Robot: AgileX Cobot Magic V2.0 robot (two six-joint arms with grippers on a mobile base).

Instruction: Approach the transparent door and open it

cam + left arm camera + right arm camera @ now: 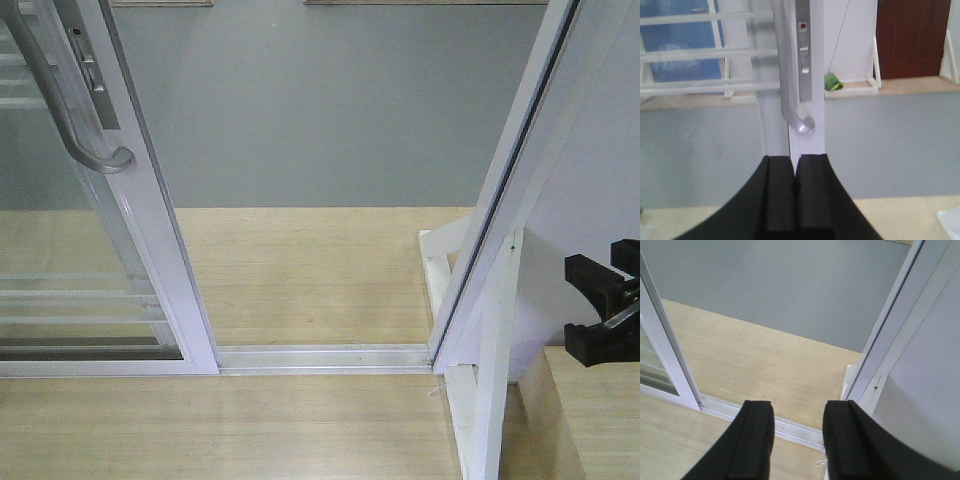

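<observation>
**Door slid aside, wide gap shown in the track**

The transparent door [70, 230] is seen at nine o'clock in the front view, its glossy white metal frame standing on the aluminium floor track [325, 357]. Between its leading edge and the white door post [500, 230] at three o'clock a broad opening is left, through which pale wood-grain floor [310, 270] and a flat grey surface beyond are visible. From this layout the door is judged to be already largely open.

The curved bar handle [785, 75] is a smooth grey-white tube, bent at its lower end into a rounded tip, and is mounted beside a slim brushed-metal lock plate [804, 50]. Thin horizontal white bars [705, 52] are carried across the clear glass.

The left tool [795, 195] is aimed straight at the frame, just below the handle's tip at twelve o'clock; its matte black pads are pressed together with nothing between them. This placement is judged suited to pushing the frame edge or handle sideways rather than pinching it. Whether the frame is touched cannot be told.

The right tool [797, 440] is held spread, with nothing gripped, and is pointed down at the track and the open gap, apart from the door.
</observation>
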